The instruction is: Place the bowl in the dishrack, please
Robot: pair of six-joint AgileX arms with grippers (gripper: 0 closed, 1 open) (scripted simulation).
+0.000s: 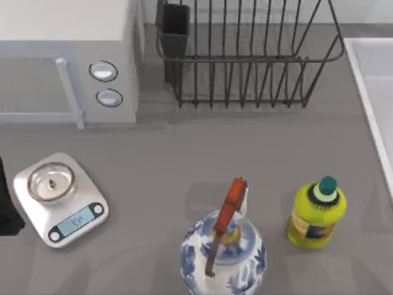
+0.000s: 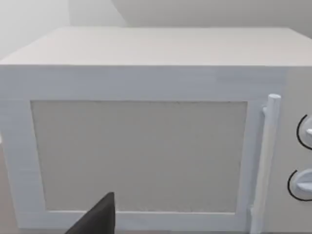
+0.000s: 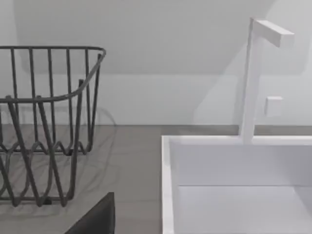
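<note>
Dishrack (image 1: 245,61) at the far side of the table, right of centre, black wire with upright tines and a curved rim, nothing resting between the tines; dark rectangular cutlery cup (image 1: 175,27) at its far left corner. White microwave (image 1: 67,55) far left, just beside the rack, door handle and two round dials facing the near side. White sink (image 1: 374,92) along the right edge, with a tall white faucet (image 3: 251,78) in the right wrist view. Kitchen scale (image 1: 61,200) near left, small steel pan on top, display toward the near side. Blue-and-white jar (image 1: 224,255) near centre, at the near edge. Across the jar's top, a thin reddish-brown strip running far to near and darkening at its near end: the jar's handle, arching over its lid. Yellow-green bottle (image 1: 316,215) with a green cap upright near right, just beside the jar. Left gripper (image 2: 95,219) low at the table's left side, facing the microwave door, only a dark tip visible; dark bulk of the left arm (image 1: 7,209) at the left edge beside the scale. Right gripper (image 3: 95,219) low at the right, facing the rack's right end and the sink, again only a dark tip. Open or closed: cannot tell for either gripper. Nothing visibly held by either.
</note>
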